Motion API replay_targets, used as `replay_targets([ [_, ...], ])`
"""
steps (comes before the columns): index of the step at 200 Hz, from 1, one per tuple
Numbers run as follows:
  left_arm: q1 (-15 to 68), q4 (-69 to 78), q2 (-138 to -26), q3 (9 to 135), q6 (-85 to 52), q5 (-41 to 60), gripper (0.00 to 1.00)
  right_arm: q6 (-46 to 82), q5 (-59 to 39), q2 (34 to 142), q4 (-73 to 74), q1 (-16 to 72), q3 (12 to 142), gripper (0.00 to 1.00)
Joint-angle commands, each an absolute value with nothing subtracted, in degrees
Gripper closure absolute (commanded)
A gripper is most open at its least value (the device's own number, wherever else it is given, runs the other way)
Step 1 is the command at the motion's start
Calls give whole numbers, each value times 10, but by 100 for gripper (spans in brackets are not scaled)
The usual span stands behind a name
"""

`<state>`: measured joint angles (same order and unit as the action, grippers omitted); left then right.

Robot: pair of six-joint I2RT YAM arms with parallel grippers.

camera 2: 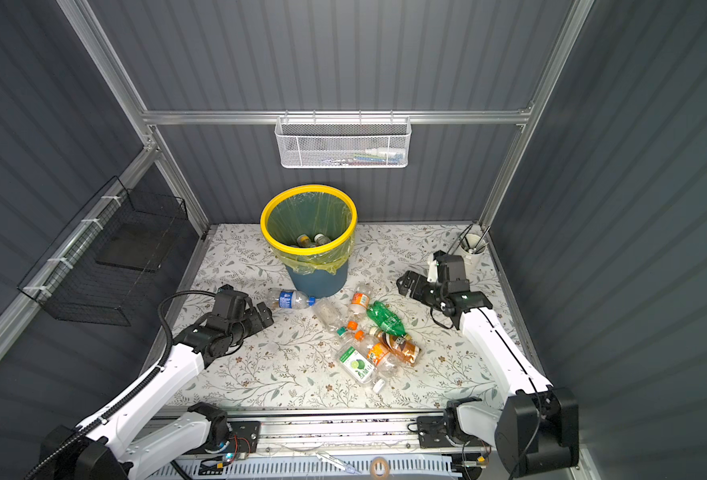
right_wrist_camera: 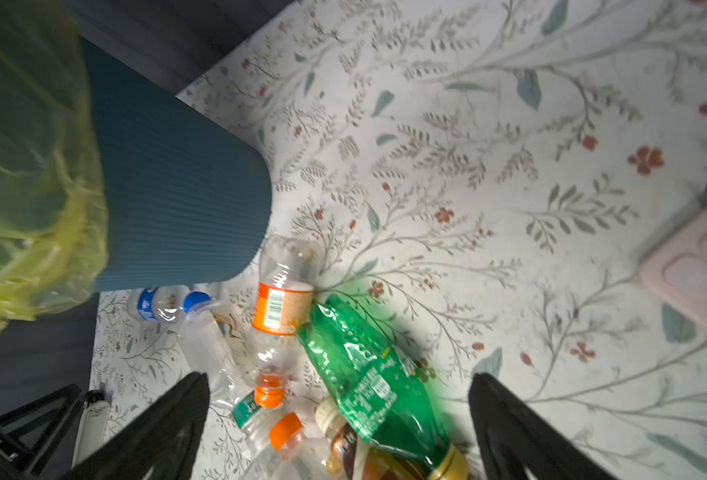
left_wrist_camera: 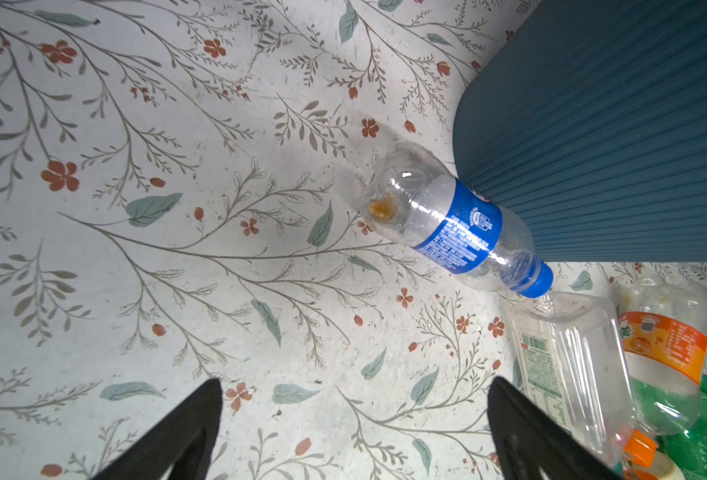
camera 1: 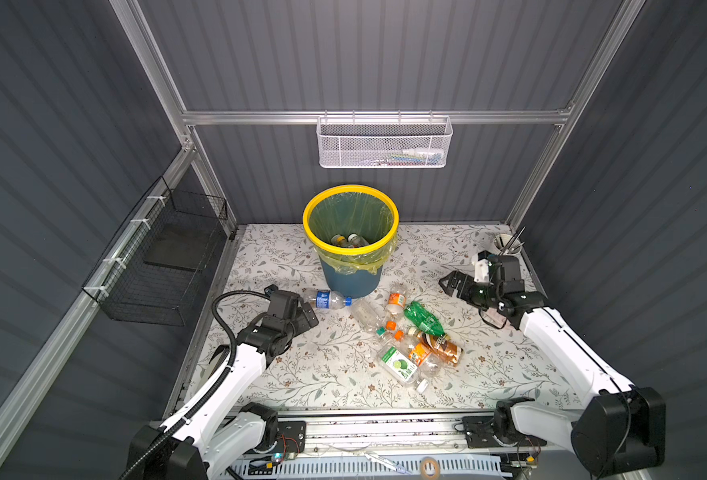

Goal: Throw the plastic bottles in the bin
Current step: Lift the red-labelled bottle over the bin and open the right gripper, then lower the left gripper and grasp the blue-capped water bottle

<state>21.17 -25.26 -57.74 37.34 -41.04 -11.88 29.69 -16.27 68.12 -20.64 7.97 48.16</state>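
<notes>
Toward the back of the table (camera 1: pixel 301 374), the bin (camera 1: pixel 351 282) stands with a few plastic bottles (camera 1: pixel 349 240) at its bottom; a blue-labelled bottle (camera 1: pixel 327 299) lies close against its base on the left, and a loose pile (camera 1: pixel 414 336) of others, a green bottle (camera 1: pixel 424 318) among them, spreads toward the near edge. Just beside the blue-labelled bottle's butt end the left gripper (camera 1: pixel 309 313) hangs with jaws spread wide and empty, bare cloth behind it to the table's left edge. Right of the pile the right gripper (camera 1: pixel 447 284) hovers, likewise spread on nothing, its wrist near the white cup (camera 1: pixel 505 245) in the far corner.
</notes>
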Motion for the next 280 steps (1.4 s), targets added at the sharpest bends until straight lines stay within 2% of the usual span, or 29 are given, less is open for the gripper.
replay_targets([
  [1, 212, -224, -571, 365, -432, -95, 0, 304, -168, 675, -164, 76, 456, 1],
  [53, 214, -221, -598, 376, -453, -102, 1, 301, -210, 735, -151, 77, 448, 1],
  [113, 214, -133, -706, 391, -577, -17, 2, 316, -204, 753, -127, 77, 442, 1],
  [170, 214, -26, -756, 387, -690, -38, 8, 301, -199, 755, -134, 75, 441, 1],
  [208, 214, -24, -809, 419, -732, -48, 12, 289, -167, 754, -146, 71, 444, 1],
  [257, 214, -19, -863, 451, -739, -65, 13, 282, -164, 756, -150, 63, 441, 1],
  [280, 214, -16, -885, 454, -750, -67, 17, 280, -165, 756, -153, 58, 442, 1],
])
